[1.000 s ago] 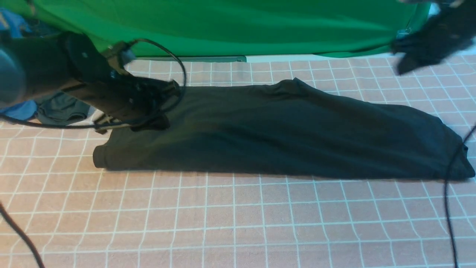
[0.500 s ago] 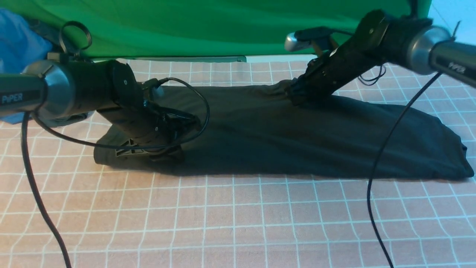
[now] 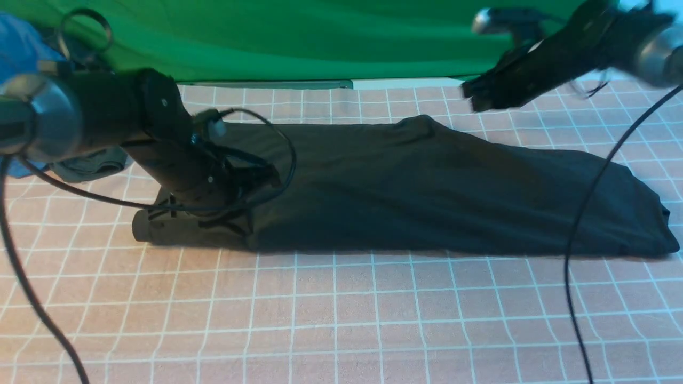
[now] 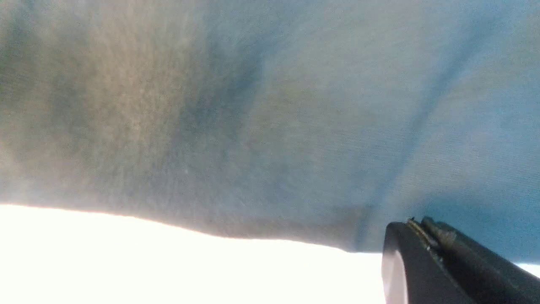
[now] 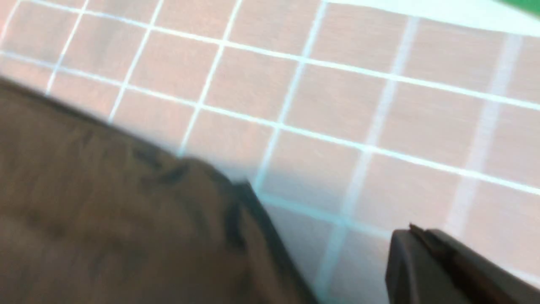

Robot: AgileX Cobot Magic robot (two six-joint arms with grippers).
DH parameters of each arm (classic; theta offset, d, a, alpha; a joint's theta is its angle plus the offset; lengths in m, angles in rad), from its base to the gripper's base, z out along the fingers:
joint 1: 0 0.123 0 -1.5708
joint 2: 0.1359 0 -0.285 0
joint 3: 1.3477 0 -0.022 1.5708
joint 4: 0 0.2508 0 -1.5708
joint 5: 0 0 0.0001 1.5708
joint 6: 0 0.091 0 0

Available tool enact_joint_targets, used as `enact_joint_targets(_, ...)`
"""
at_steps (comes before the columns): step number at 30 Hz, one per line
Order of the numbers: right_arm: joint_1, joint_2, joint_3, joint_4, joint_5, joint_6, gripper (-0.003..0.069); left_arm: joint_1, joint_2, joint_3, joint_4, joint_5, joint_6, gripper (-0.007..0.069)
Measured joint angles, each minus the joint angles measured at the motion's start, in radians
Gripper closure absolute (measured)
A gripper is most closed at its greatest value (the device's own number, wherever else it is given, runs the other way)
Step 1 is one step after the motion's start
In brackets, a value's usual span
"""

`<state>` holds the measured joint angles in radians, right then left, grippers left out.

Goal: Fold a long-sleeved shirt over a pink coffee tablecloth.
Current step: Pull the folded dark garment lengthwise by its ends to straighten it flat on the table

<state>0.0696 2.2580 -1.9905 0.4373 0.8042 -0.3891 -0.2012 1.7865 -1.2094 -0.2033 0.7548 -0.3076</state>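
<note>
The long-sleeved shirt [image 3: 427,186] lies as a long black band across the pink coffee tablecloth [image 3: 341,309], no print showing. My left gripper [image 3: 269,176] hangs low over the shirt's left end, its arm hiding part of that end. In the left wrist view the shirt's knit [image 4: 253,118] fills the upper part of the picture and the left gripper [image 4: 415,223] is shut, its tip against the fabric with nothing seen between the jaws. My right gripper [image 3: 469,96] is blurred, lifted above the cloth beyond the shirt's far edge. In its wrist view the right gripper [image 5: 415,232] is shut and empty beside the shirt's edge [image 5: 126,211].
A plain green cloth [image 3: 341,37] hangs along the back. A blue garment [image 3: 21,42] and a small dark grey garment [image 3: 90,162] lie at the far left behind my left arm. Black cables [image 3: 581,213] trail over the shirt's right part and the tablecloth.
My right arm swung in to the shirt's raised far edge, then pulled back up and to the right. My left arm came down over the shirt's left end and has since lifted a little.
</note>
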Motion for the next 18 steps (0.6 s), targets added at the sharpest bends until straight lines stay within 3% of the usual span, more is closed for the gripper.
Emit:
enact_joint_targets(5,-0.095,-0.111,-0.081,-0.066,0.335,0.049,0.0616,0.014,-0.073,0.0,0.081,-0.004,-0.056,0.0611)
enact_joint_targets(10,-0.146,-0.168,-0.072,-0.236,0.396,0.185,0.0585,0.067,-0.055,0.0,0.136,-0.042,-0.09,0.0611)
enact_joint_targets(12,-0.154,-0.182,-0.015,-0.336,0.4,0.218,0.0529,0.105,-0.017,0.0,0.146,-0.075,-0.096,0.0611)
enact_joint_targets(18,-0.158,-0.197,0.208,-0.416,0.414,0.226,0.0291,0.153,0.056,0.001,0.159,-0.047,-0.098,0.0611)
